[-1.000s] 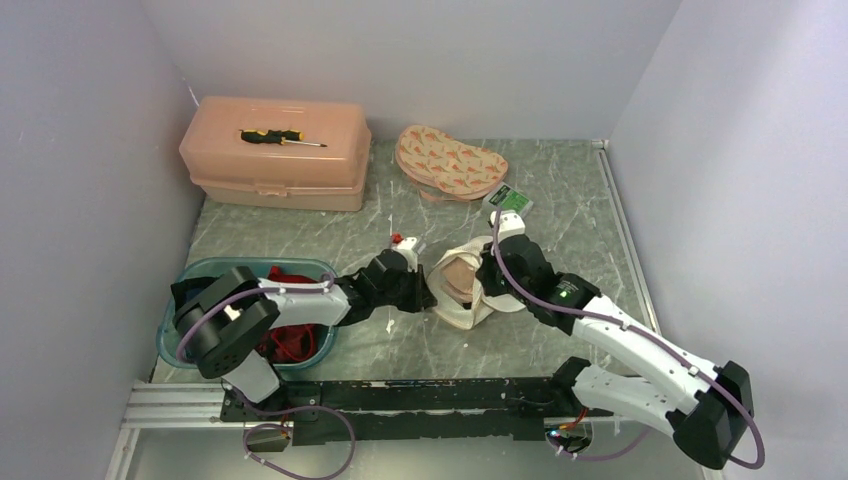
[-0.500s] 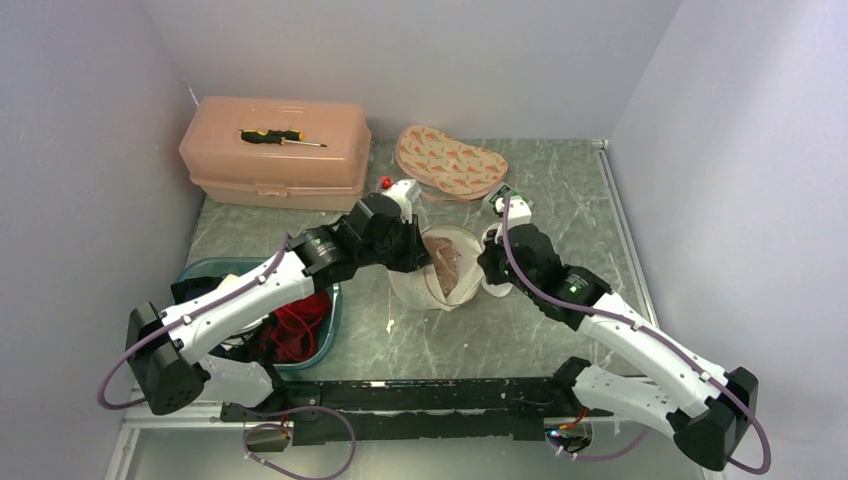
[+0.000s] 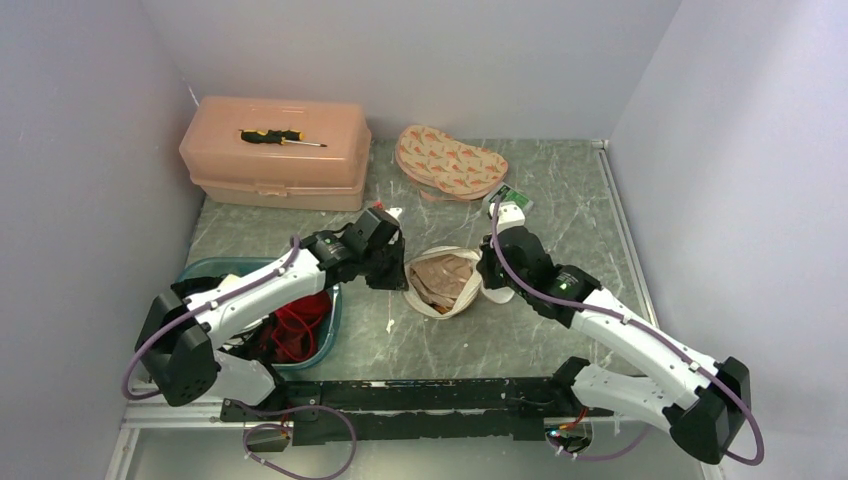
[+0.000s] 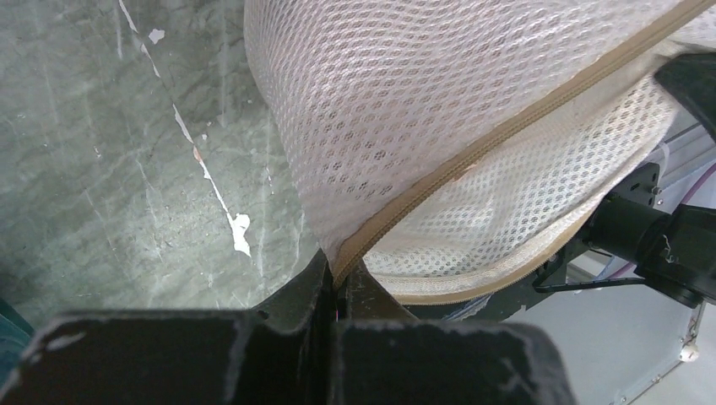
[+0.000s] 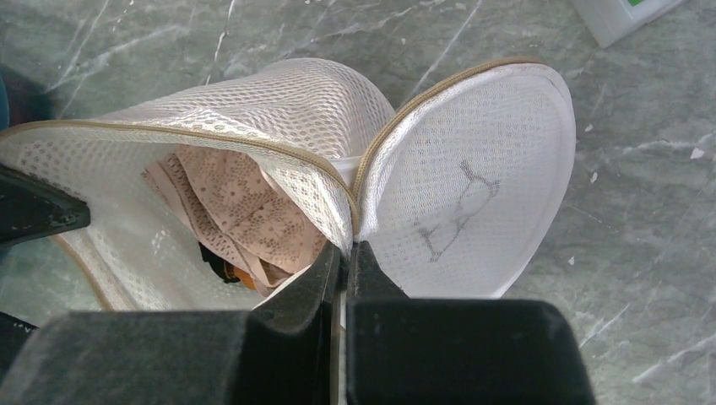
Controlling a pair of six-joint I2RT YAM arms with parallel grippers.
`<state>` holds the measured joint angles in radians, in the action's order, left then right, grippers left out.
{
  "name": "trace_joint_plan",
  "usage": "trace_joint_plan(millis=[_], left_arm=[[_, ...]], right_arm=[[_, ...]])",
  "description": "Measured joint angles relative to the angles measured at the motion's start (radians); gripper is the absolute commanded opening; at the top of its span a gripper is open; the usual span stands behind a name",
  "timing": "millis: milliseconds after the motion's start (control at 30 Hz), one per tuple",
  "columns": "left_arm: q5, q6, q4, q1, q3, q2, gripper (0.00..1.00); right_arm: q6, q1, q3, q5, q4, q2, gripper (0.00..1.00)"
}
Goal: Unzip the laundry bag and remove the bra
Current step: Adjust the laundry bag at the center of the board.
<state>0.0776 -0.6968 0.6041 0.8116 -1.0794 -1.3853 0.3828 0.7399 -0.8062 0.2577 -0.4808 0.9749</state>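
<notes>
At table centre, the laundry bag [image 3: 445, 282] sits between the two arms, mouth turned up, its long axis running left to right from one pincer to the other. Left gripper [image 3: 397, 268]: jaws pressed together on the bag's left rim, at the tan zip tape [image 4: 507, 126]. Right gripper [image 5: 344, 253]: jaws pressed together on the mesh seam where the round flap [image 5: 473, 186] meets the body. The zip appears parted round most of the flap. Inside, a pale pink patterned fabric [image 5: 245, 211] shows, and no red.

The bra [image 3: 298, 325], red and strappy, lies crumpled in the teal basin [image 3: 215, 265], well to the left of the bag and under the left forearm; its long axis cannot be told. The left arm is the nearer to it, but both pincers are occupied, so either would have to release the mesh before reaching.

Only the overhead view shows the bra in the basin. Both it and the right wrist view look into the bag. The left wrist view gives the outer mesh and the pinch on the zip.
</notes>
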Motion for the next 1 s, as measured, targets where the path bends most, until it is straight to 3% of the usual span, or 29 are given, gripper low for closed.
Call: trace_joint_plan(millis=[367, 467, 567, 767, 1000], left_arm=[[0.039, -0.003, -0.047, -0.008, 0.087, 0.001, 0.03], [0.039, -0.001, -0.047, -0.008, 0.086, -0.002, 0.03], [0.038, 0.001, -0.046, -0.008, 0.086, -0.002, 0.03], [0.038, 0.002, -0.046, -0.009, 0.08, -0.002, 0.03], [0.03, 0.005, -0.046, -0.01, 0.08, -0.021, 0.03]], right_arm=[[0.03, 0.0, 0.127, -0.011, 0.04, -0.002, 0.0], [0.028, 0.0, 0.129, -0.018, 0.043, -0.019, 0.3], [0.027, 0.0, 0.128, -0.027, 0.042, -0.05, 0.45], [0.003, 0.005, 0.096, -0.064, 0.04, -0.121, 0.49], [-0.055, 0.075, 0.063, -0.217, 0.134, -0.167, 0.54]])
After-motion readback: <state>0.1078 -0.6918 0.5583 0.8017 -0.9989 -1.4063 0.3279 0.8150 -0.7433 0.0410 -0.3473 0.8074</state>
